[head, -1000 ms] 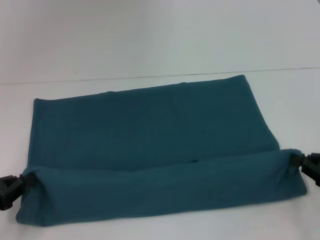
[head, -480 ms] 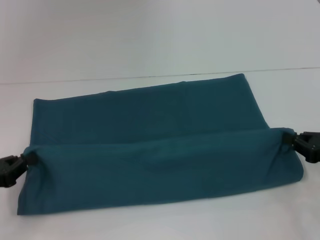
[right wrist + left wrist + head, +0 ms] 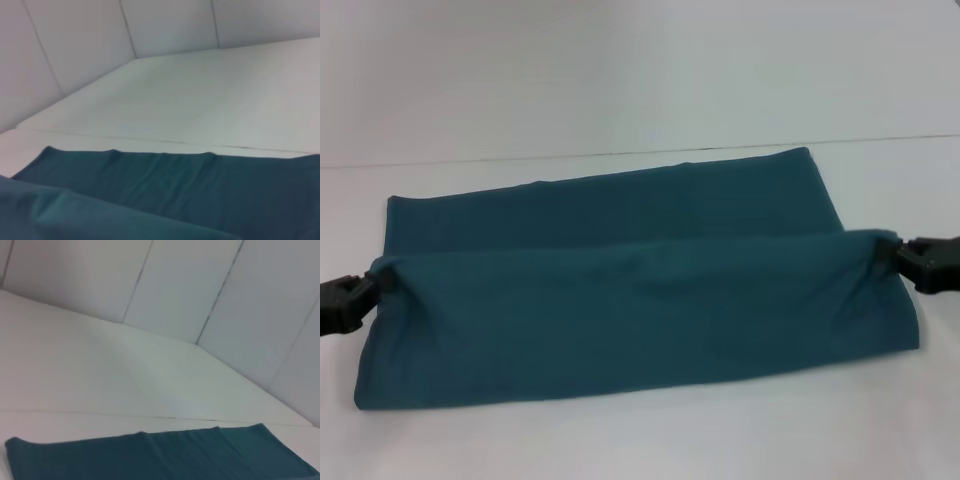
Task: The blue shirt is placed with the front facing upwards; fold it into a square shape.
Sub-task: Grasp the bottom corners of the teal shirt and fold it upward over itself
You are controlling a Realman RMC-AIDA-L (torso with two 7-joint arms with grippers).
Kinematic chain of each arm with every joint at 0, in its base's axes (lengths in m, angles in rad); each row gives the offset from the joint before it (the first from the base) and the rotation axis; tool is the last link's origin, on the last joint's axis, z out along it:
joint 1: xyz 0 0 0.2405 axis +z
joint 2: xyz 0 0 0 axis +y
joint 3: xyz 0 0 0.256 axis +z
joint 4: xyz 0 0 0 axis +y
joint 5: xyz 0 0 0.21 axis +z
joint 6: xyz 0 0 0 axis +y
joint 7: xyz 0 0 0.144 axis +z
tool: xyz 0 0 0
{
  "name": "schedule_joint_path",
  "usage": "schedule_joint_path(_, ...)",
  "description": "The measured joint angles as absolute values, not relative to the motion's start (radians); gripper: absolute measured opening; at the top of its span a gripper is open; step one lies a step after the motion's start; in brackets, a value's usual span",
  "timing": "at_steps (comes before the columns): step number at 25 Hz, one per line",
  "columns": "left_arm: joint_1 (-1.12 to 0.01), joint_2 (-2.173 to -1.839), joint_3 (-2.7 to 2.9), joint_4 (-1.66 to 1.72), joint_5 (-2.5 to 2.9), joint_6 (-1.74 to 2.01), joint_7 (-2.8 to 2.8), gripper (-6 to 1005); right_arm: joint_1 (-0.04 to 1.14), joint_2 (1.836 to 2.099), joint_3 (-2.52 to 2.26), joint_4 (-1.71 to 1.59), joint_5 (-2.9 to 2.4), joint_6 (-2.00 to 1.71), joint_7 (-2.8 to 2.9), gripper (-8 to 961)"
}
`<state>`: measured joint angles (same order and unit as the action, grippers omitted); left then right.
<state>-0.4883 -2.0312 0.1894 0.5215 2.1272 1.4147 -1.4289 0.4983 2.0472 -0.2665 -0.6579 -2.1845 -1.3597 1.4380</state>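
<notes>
shirt half folded, one gripper at each end of the lifted edge

seen from the head: one blue shirt [image 3: 620, 270] spread wide on a white table [image 3: 620, 100], its near layer raised and carried over the far layer, so only a strip of the far layer shows beyond the raised fold. no lettering in sight, only plain teal cloth. two grippers in all, both at the ends of that raised fold: left gripper [image 3: 365, 288] at the shirt's left end, right gripper [image 3: 898, 255] at the shirt's right end. each pinching a bunched corner of cloth, jaws pressed together on it, with puckers running into the shirt from both pinch points. near hem of the shirt lifted in the grippers, the cloth below it hanging to the table, closest to the robot. a thin dark seam crossing the table just beyond the shirt's far edge.

seen from the left wrist only: a wall of pale panels [image 3: 210, 290] rising behind the table, and just the far strip of the shirt, lying flat. no fingers in that picture.

seen from the right wrist only: more panels meeting at a corner beyond the shirt, the flat far layer with soft wrinkles along its edge, and the raised fold looming close as a blurred teal mass. no fingers there either.

count: one shirt, one table, two grippers.
</notes>
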Motion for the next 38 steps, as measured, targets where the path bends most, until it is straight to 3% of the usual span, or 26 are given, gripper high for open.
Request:
schedule_joint_path(18,-0.583,-2.062,0.195,0.5,2.067,1.174,-1.428,42,0.652,2.054,-0.271,-0.581,-2.183,-1.079,1.445,61)
schedule_joint_path(26,-0.648,-2.073,0.197,0.486,2.06,1.06,-1.412,43,0.691,2.066,-0.273,-0.555,-2.179,-0.96,1.42,61)
schedule_joint_path(38,-0.703,-2.098,0.199,0.486,2.026,0.912,-1.405,42,0.74,2.063,-0.355,-0.49,-2.068,-0.804,1.349,62)
